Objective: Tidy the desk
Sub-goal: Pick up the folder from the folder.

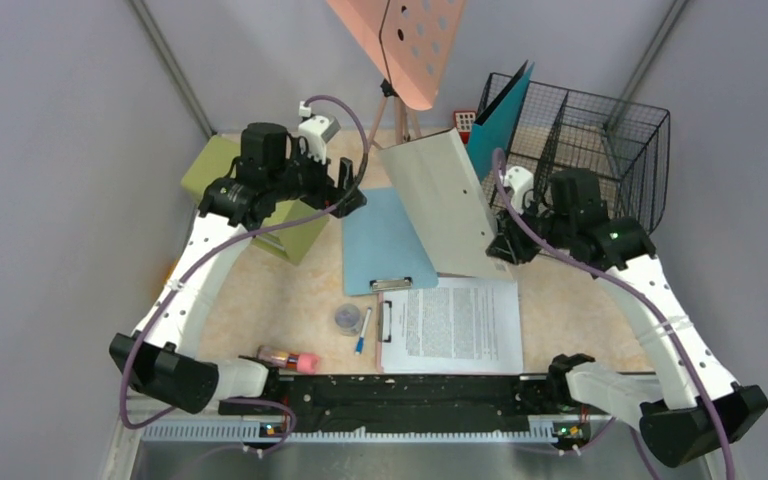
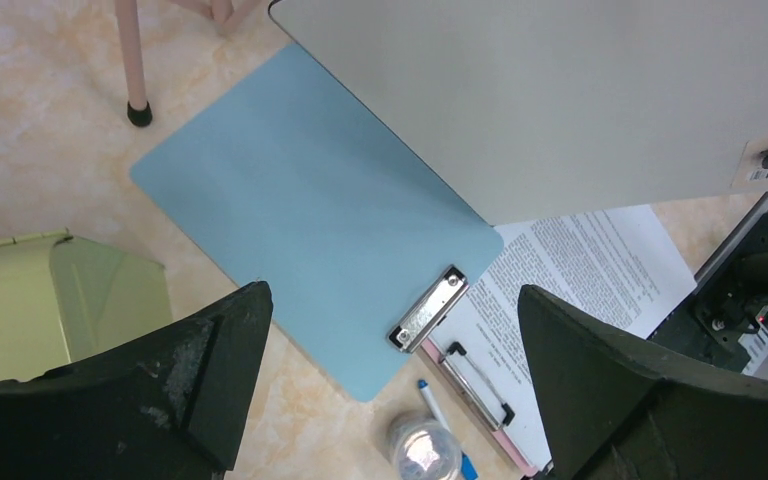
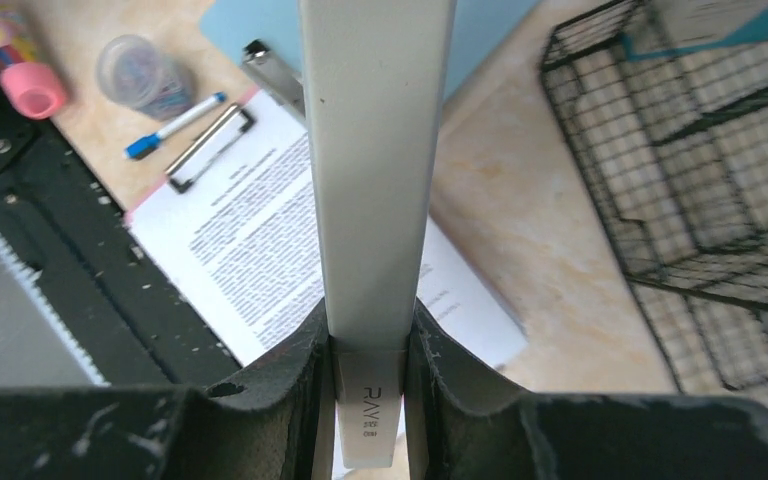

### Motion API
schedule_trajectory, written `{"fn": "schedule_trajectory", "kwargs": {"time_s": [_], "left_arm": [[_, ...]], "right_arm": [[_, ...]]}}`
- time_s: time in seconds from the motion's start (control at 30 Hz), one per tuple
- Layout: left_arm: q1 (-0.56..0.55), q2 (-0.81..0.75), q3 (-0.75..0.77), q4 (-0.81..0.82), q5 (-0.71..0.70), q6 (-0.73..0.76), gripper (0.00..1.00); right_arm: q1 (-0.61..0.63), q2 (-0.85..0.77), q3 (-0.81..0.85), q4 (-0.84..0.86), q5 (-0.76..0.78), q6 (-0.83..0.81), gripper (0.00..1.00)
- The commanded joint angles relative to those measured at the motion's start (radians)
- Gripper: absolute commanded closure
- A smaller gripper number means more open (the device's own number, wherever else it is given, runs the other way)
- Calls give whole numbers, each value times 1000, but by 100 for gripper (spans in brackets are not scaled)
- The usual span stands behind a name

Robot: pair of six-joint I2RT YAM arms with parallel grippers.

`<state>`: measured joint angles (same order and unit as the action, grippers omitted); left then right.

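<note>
Currently, right end effector (image 3: 368, 365) pinching grey binder (image 3: 375, 150), left end effector (image 2: 390, 340) spread wide, empty, above blue clipboard (image 2: 300, 210)

**Desk** (image 1: 580, 300): pale marbled top, grey walls.
- Grey-white binder (image 1: 447, 200): tilted, raised over the R edge of item below. R gripper (image 1: 505, 247) is clamped on its lower R corner.
- Blue clipboard (image 1: 385, 240): flat, ctr, clip toward the rail.
- Clipboard w/ printed sheet (image 1: 455, 325): flat, by the rail.
- Round clear tub (image 1: 347, 318) + blue-capped pen (image 1: 362, 331): just L of the sheet.
- Pink-capped tube (image 1: 288, 358): at the rail.
- Black wire rack (image 1: 610, 140): back R, w/ teal folder (image 1: 500, 120) upright in it.
- Green cabinet (image 1: 250, 200): back L, w/ L gripper (image 1: 352, 193) at its R side.
- Pink perforated board (image 1: 405, 40): on a stand, back ctr.
</note>
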<state>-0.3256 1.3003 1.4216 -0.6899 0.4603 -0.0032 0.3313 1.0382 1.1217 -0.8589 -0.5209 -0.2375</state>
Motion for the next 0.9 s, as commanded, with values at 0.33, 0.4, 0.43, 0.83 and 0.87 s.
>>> {"fn": "schedule_trajectory", "kwargs": {"time_s": [0.33, 0.4, 0.43, 0.83, 0.87], "left_arm": [[-7, 27, 163, -21, 49, -42, 2], [-7, 32, 177, -26, 55, -51, 2], [-7, 35, 179, -26, 54, -52, 2], [-10, 80, 188, 6, 28, -67, 2], [-11, 86, 200, 10, 29, -74, 2]], "right_arm": [[-50, -108, 426, -191, 493, -109, 100], [-76, -111, 479, -189, 517, -97, 100], [-97, -110, 503, -185, 537, -83, 100], [-156, -80, 577, 18, 536, 140, 100], [-157, -70, 568, 49, 543, 177, 100]]}}
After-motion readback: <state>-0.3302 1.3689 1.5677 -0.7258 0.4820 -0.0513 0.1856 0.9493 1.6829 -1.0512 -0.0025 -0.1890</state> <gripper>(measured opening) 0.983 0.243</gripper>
